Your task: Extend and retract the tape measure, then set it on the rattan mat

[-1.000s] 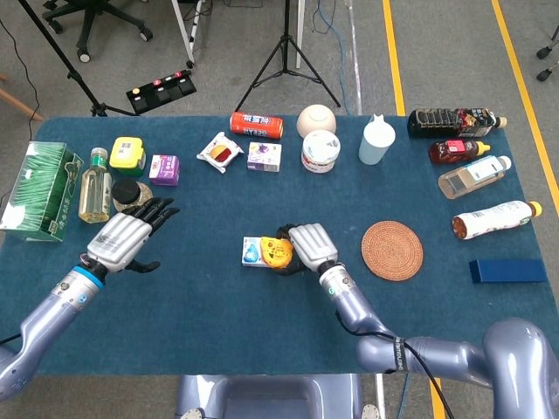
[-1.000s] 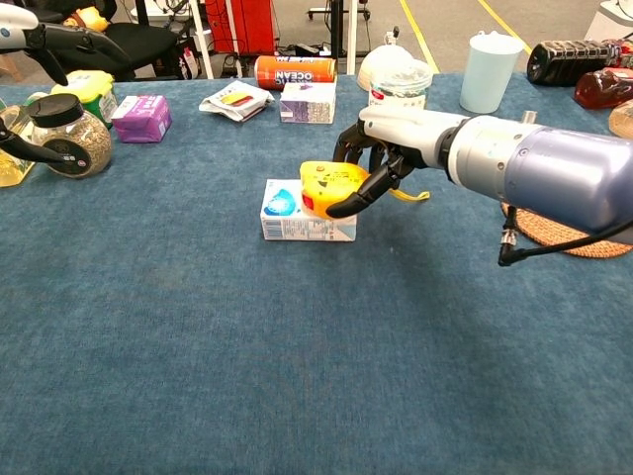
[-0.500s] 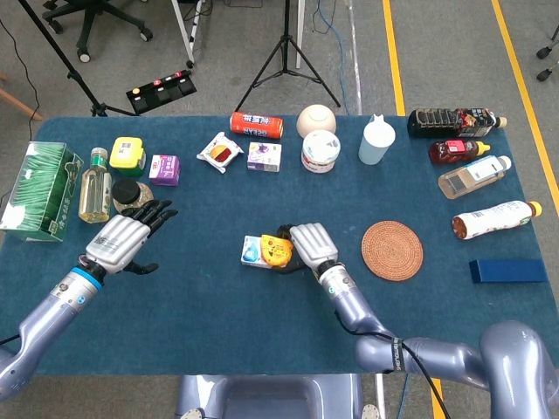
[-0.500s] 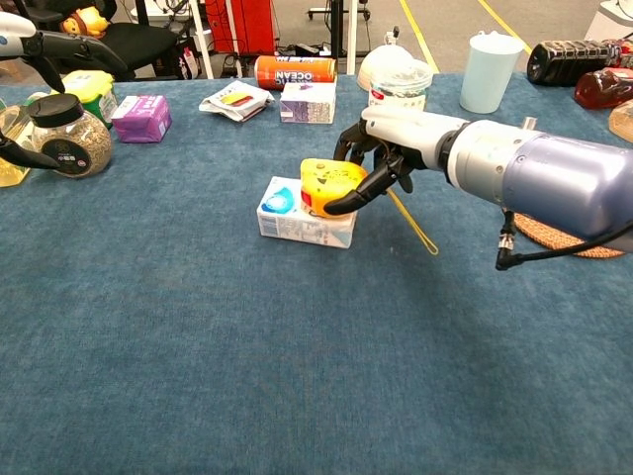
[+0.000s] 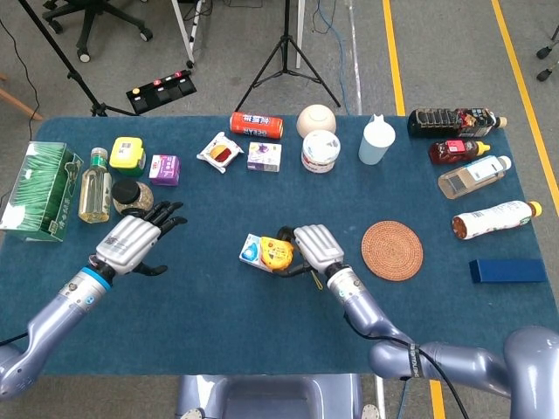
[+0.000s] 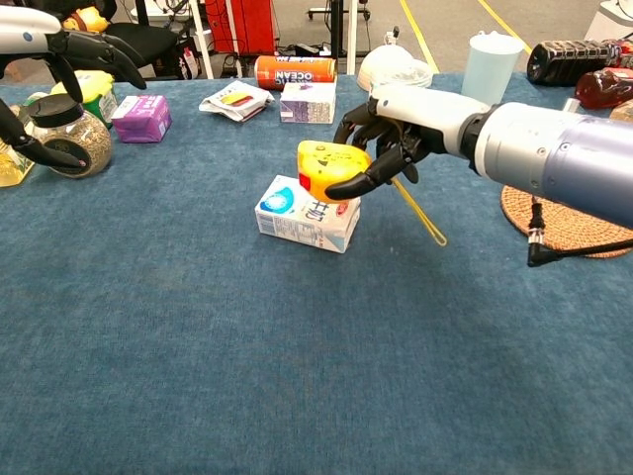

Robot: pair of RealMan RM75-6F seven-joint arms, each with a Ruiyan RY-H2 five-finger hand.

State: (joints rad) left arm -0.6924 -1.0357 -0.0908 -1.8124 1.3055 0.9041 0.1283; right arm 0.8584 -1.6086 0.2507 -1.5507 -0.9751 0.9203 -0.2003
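Left hand (image 5: 131,242) free, fingers spread, holding nothing; carton (image 6: 306,213) mid-table; right hand (image 6: 396,134) grasps tape (image 6: 328,168) just above carton, strap (image 6: 416,212) hanging down; mat (image 5: 392,250) to right; risk: loose strap snags carton, shifting grip.

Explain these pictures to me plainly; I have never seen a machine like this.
It is a two-armed robot at a table with a blue cloth, steered by a person. One picture looks down from its head, the other forward from its chest. The right hand holds a yellow tape measure just above a small carton, a yellow strap dangling from it. The left hand is open and holds nothing. Bottles, boxes, a can and a cup lie around. The round rattan mat lies bare.
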